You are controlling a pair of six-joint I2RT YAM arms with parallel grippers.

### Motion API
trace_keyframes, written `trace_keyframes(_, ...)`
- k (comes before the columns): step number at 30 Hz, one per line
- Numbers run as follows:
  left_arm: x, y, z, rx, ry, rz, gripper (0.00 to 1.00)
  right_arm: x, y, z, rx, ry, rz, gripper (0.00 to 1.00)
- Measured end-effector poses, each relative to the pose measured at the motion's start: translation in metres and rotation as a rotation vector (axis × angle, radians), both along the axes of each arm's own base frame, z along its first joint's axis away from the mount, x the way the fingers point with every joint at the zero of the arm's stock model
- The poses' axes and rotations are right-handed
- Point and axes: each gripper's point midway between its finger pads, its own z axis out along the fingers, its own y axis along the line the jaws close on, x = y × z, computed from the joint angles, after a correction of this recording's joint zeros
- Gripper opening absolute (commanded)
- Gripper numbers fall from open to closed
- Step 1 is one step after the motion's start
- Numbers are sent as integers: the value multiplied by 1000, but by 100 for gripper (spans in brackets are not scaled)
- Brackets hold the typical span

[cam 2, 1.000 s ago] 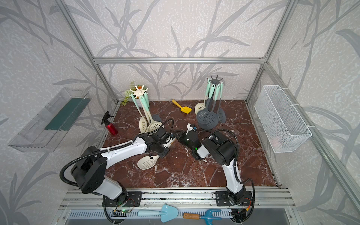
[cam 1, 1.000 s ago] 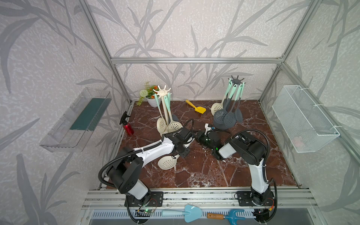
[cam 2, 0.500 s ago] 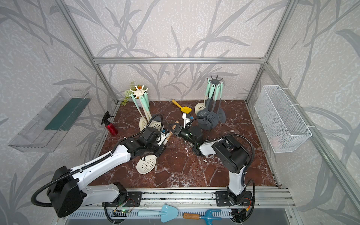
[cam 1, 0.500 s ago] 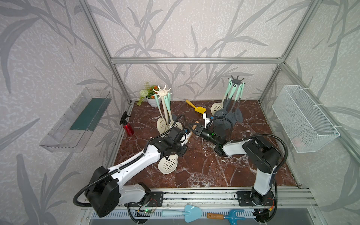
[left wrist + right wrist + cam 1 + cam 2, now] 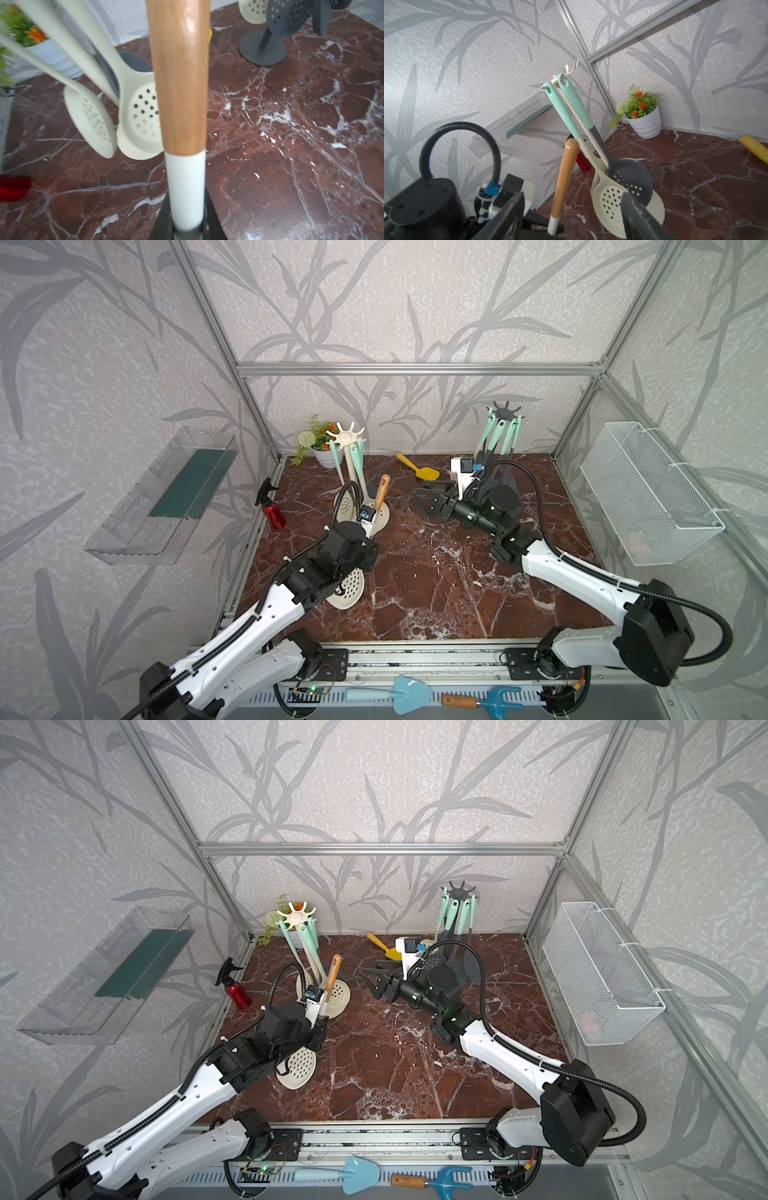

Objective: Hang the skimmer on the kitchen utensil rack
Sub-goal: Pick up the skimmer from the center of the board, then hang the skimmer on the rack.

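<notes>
The left gripper (image 5: 187, 225) is closed tightly on the white neck of the skimmer (image 5: 381, 492). The wooden handle points up, just beside the slotted spoons (image 5: 143, 116) that hang on the cream utensil rack (image 5: 345, 436). The perforated head is low over the marble tabletop (image 5: 436, 585). The skimmer is not yet on a hook. The right gripper (image 5: 424, 500) is apart from it, its jaws wide and holding nothing.

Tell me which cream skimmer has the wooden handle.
The skimmer clamped in the left gripper, handle pointing up, head low near the table. The other cream skimmers hang on the cream rack by mint handles.
</notes>
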Motion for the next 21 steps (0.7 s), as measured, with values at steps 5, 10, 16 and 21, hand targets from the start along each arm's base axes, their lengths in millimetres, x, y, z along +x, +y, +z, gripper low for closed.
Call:
trace_keyframes(5, 8, 29, 20, 39, -106, 143, 0, 6, -6, -28, -96, 20, -35, 73)
trace_keyframes(10, 12, 44, 38, 61, -189, 212, 0, 7, -8, -39, -137, 20, -41, 73)
trace_keyframes(16, 12, 60, 58, 72, -272, 285, 0, 11, -8, -45, -151, 20, -45, 73)
trace_keyframes(21, 18, 72, 67, 111, -294, 362, 0, 14, -6, -52, -160, 33, -40, 73)
